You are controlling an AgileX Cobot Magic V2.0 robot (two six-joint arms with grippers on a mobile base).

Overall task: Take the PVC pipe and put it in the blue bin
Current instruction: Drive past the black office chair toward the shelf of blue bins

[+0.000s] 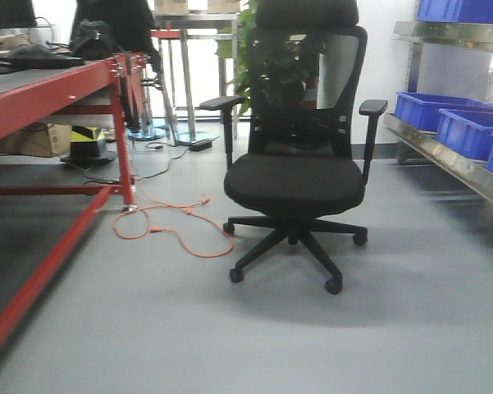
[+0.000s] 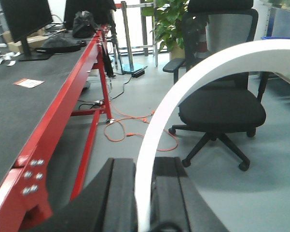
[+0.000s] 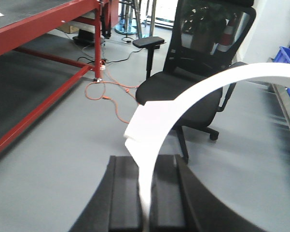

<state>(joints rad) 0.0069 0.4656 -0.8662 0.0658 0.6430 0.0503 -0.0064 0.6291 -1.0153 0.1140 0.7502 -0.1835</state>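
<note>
as left pincer (image 2: 144,193) clamps it, pvc pipe (image 2: 188,87) arcs up-right.

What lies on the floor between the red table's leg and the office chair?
A loose orange cable, looping across the grey floor; the front-facing view shows it best.

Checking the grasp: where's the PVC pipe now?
Both wrist views: PVC pipe pinched in the left gripper and the right gripper, arcing up-right across the black office chair.

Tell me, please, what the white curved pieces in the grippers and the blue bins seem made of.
The left piece and right piece look like rigid PVC-type plastic: uniform white, smooth, matte, thin-walled. The blue bins look like moulded plastic, faintly glossy, with formed rims.
</note>
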